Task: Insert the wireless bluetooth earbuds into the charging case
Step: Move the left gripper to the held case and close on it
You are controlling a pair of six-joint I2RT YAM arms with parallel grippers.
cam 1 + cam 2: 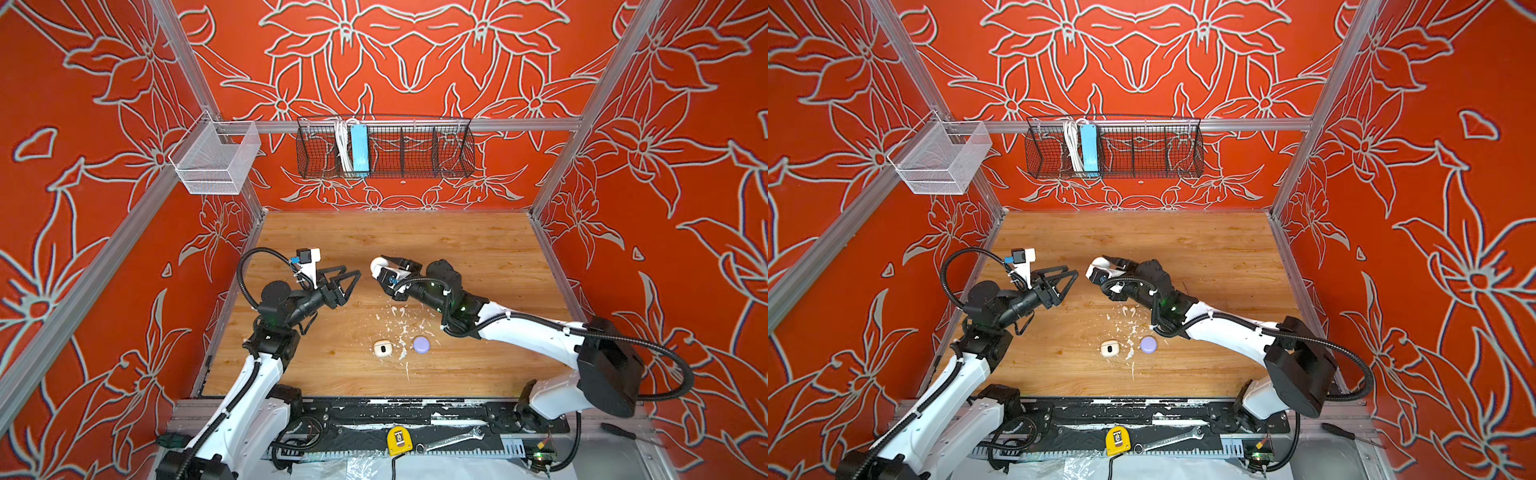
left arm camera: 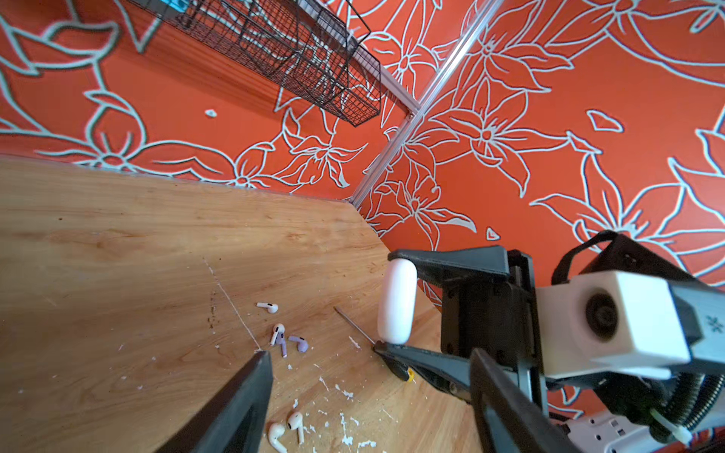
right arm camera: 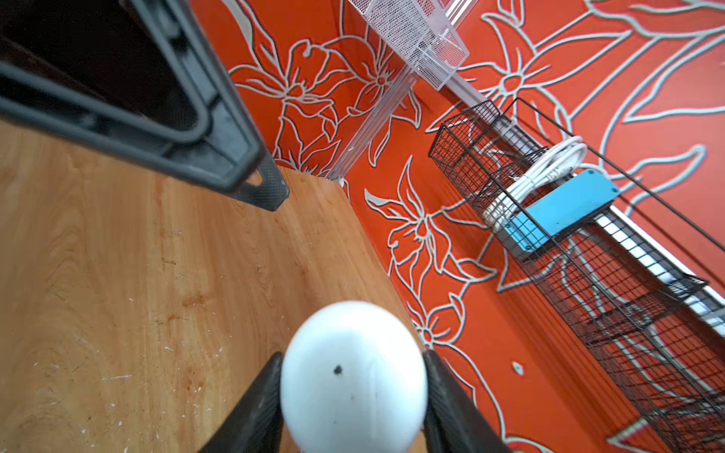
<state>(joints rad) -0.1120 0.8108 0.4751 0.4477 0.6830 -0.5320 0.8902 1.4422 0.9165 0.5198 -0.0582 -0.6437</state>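
– Two cases rest on the table [image 1: 457, 241] in both top views, the cream case [image 1: 382, 348] and the lavender case [image 1: 421, 344]. Why is a third one in the air?

– The right gripper [image 1: 384, 266] is clamped on the white charging case [image 1: 377, 263] and holds it above the wood. I think this is to present it to the other arm. The left gripper [image 1: 350, 277] faces it, near but apart, with jaws spread and nothing between them.

– And where are the earbuds?

– The left wrist view shows them well. A lone white earbud [image 2: 267, 307], a lavender earbud [image 2: 299, 344] and another white earbud [image 2: 295, 420] all lie loose on the table among the paint flecks [image 2: 345, 394], and a few more lie beside them. None sits in a case. The white charging case appears there edge-on, pinched between two dark fingers.

– What does the right wrist view add?

– The case fills the space between the fingers, touching both. It looks closed to me, so probably the lid must be opened before any earbud can go in. The raised, steady hold makes this easier.
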